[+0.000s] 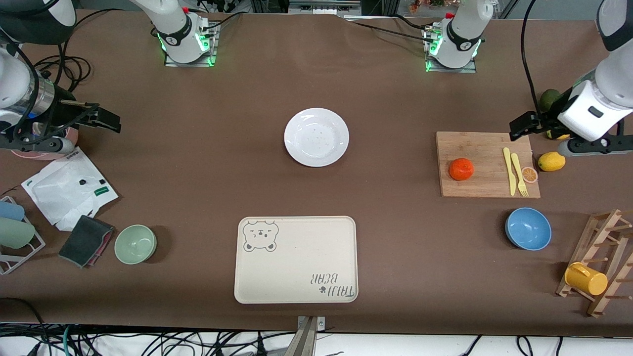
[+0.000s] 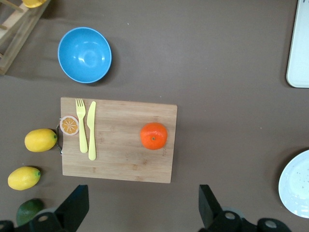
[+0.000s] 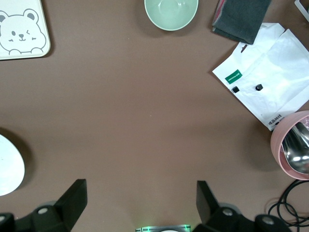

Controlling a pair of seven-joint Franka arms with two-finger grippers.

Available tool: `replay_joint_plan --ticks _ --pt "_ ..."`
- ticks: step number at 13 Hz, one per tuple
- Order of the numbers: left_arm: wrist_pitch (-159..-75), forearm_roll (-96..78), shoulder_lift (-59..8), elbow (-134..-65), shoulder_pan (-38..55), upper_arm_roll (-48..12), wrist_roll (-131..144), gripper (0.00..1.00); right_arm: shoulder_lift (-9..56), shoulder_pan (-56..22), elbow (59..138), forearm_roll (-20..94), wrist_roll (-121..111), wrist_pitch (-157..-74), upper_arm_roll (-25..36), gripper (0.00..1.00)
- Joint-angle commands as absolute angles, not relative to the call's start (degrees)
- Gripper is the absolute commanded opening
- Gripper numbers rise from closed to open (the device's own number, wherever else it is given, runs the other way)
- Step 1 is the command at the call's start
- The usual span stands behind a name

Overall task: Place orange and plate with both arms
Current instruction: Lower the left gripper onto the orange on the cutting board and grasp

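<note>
Both arms up, the left moving and the right waiting, nothing held. Left gripper (image 1: 518, 127) hangs over the edge of the bamboo cutting board (image 1: 487, 185) at the left arm's end of the table, fingers (image 2: 75, 205) spread wide, empty. Right gripper (image 1: 106, 118) hangs over bare table at the right arm's end, near a pink bowl (image 3: 292, 145), fingers (image 3: 72, 198) also wide apart, empty.

Orange (image 1: 461, 169) sits on the cutting board, apart from the yellow knife (image 1: 508, 170) and yellow fork (image 1: 518, 174) lying side by side on the same board. Small orange slice (image 1: 529, 174) at the board's edge, touching or just on it, hard to say. Lemon (image 1: 551, 161) just beside the board.

White plate (image 1: 316, 137) lies empty mid-table, well apart from the orange. Cream bear tray (image 1: 295, 258) is nearer the front camera than the plate. Blue bowl (image 1: 528, 228) nearer the camera than the board; pale green bowl (image 1: 135, 244) toward the right arm's end.
</note>
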State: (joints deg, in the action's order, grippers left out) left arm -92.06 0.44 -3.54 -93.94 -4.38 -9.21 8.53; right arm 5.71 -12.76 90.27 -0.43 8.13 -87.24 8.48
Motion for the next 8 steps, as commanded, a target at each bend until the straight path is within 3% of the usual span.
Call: replay_joint_plan --ticks 1,8 --pt "-91.6 -0.3 -6.4 -93.7 -2.4 -9.2 8.0 1.0 5.2 -12.9 90.7 -1.1 8.9 -86.8 8.3 1.0" --pt "-89.4 -0.7 -12.8 -94.6 1.3 -9.4 8.3 1.0 5.2 -12.9 90.7 -1.1 8.9 -86.8 8.3 1.0"
